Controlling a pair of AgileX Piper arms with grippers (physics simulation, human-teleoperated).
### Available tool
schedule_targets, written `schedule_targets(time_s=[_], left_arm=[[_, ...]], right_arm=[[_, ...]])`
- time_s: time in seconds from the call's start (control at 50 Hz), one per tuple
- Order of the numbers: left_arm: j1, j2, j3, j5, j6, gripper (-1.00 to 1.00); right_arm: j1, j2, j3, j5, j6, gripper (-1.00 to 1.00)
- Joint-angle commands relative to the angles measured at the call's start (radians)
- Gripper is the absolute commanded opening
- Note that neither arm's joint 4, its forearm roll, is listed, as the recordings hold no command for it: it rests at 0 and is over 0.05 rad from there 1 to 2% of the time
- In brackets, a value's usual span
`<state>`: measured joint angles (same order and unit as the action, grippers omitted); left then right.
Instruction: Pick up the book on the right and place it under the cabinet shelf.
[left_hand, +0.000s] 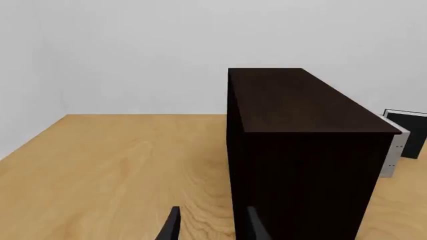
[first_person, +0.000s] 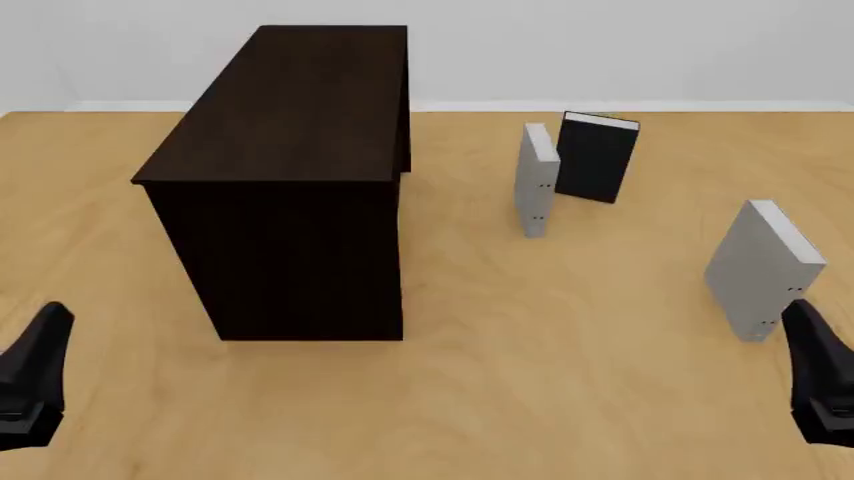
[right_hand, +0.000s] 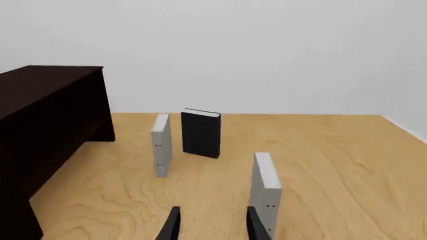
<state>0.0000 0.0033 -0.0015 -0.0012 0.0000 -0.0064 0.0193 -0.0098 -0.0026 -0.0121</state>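
Right-hand book (first_person: 761, 268) upright, untaken
Stiff and light, likely tippy: pinch across both covers near the top. Right gripper (right_hand: 212, 225) jaws apart, left gripper (left_hand: 212, 225) too.

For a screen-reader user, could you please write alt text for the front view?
A tall dark cabinet stands at left on a wooden table. Three books stand upright to its right: a grey book beside a black book farther back, and another grey book nearer, just ahead of the right tool. The left tool shows at lower left.

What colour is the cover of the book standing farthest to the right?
Light grey, with white page edges; the book shows best in the front view.
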Motion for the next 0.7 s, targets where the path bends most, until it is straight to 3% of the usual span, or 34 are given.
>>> schedule_targets(time_s=[0.02, 0.06, 0.1, 0.2, 0.26, 0.5, 0.54, 0.7], left_arm=[[0.000, 0.006, -0.002, -0.003, 0.000, 1.00], [0.000, 0.005, -0.002, -0.002, 0.000, 1.00], [0.000, 0.005, -0.002, -0.002, 0.000, 1.00], [0.000, 0.005, -0.002, -0.002, 0.000, 1.00], [0.000, 0.004, -0.002, -0.001, 0.000, 1.00], [0.000, 0.005, -0.003, -0.001, -0.001, 1.00], [0.000, 0.005, -0.003, -0.001, -0.001, 1.00], [0.000, 0.005, -0.002, -0.001, -0.001, 1.00]], right_arm=[[0.004, 0.062, -0.019, -0.034, 0.017, 1.00], [0.029, 0.095, -0.033, -0.041, 0.100, 1.00], [0.033, 0.092, -0.057, -0.023, 0.053, 1.00], [0.042, 0.133, -0.123, 0.010, 0.034, 1.00], [0.044, 0.155, -0.167, 0.046, 0.059, 1.00], [0.010, 0.332, -0.404, 0.205, -0.082, 1.00], [0.005, 0.345, -0.447, 0.239, -0.070, 1.00], [-0.056, 0.441, -0.588, 0.334, -0.121, 1.00]])
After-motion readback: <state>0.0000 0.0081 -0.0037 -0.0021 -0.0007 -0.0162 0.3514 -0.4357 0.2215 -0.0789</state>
